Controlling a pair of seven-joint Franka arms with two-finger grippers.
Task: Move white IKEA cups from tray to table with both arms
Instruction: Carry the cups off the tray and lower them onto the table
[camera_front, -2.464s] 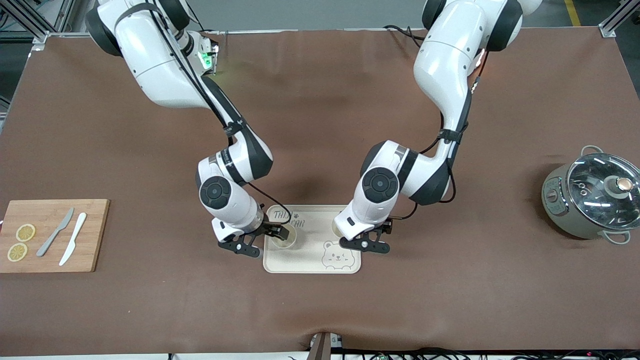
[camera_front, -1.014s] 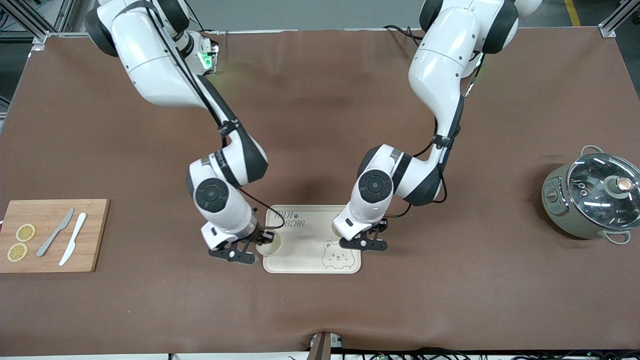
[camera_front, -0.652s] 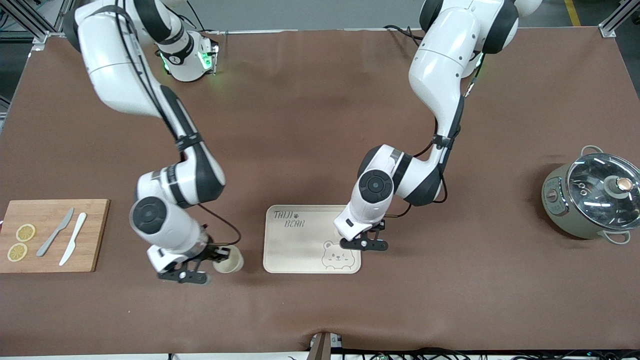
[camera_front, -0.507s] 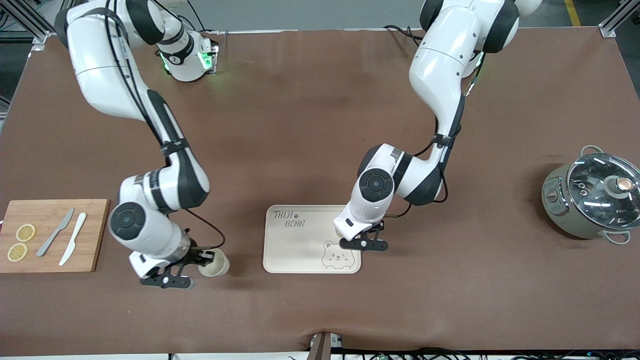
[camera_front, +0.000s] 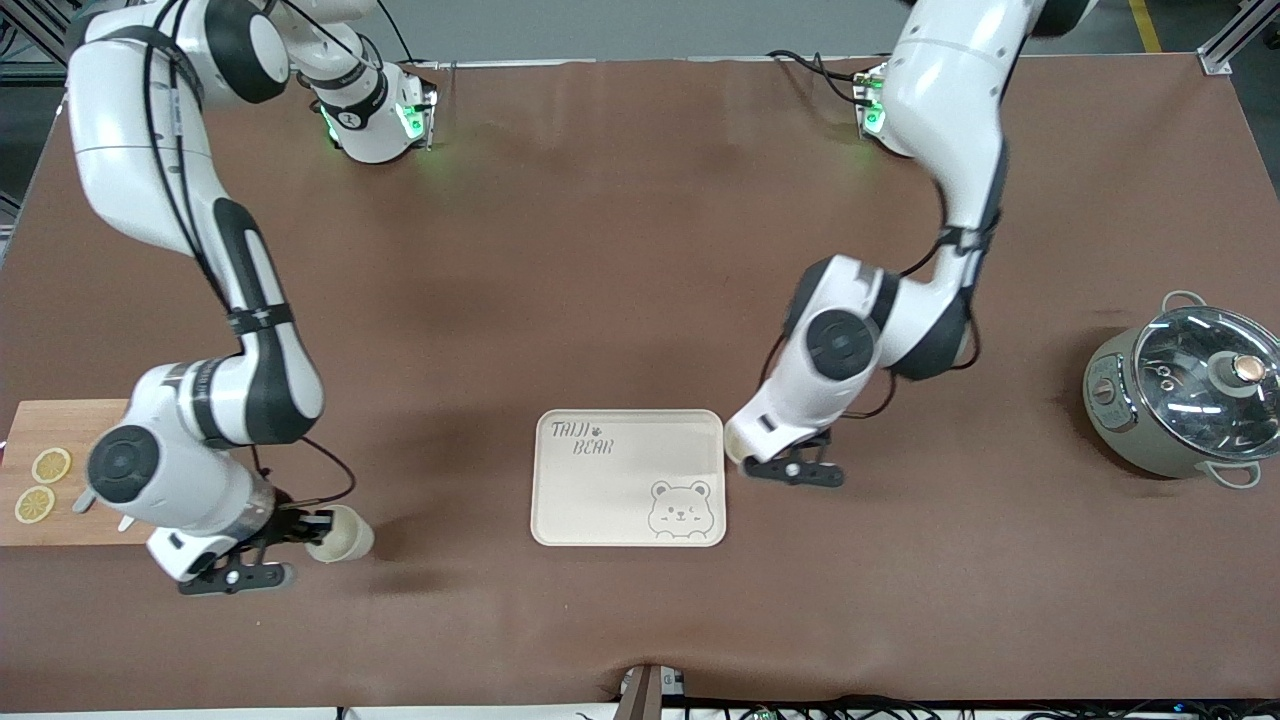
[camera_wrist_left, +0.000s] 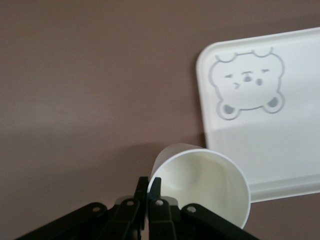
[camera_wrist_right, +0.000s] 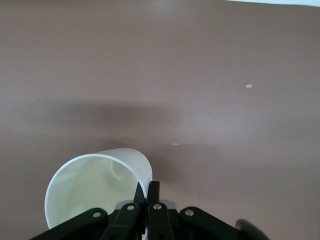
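Observation:
My right gripper (camera_front: 305, 527) is shut on the rim of a white IKEA cup (camera_front: 342, 536). It holds the cup over the brown mat between the cutting board and the tray. In the right wrist view the fingers (camera_wrist_right: 152, 189) pinch the cup's (camera_wrist_right: 95, 185) wall. My left gripper (camera_wrist_left: 149, 181) is shut on the rim of the second white cup (camera_wrist_left: 205, 180). It holds that cup just off the tray's (camera_wrist_left: 260, 125) edge, toward the left arm's end. In the front view that cup (camera_front: 735, 446) shows only partly under the left wrist. The bear-printed tray (camera_front: 628, 478) holds nothing.
A wooden cutting board (camera_front: 45, 500) with two lemon slices (camera_front: 50, 465) lies at the right arm's end, partly covered by the right arm. A grey pot with a glass lid (camera_front: 1190, 400) stands at the left arm's end.
Both cups have left the tray. My right arm carried its cup far toward the cutting board. My left arm moved its cup just past the tray's edge toward the pot.

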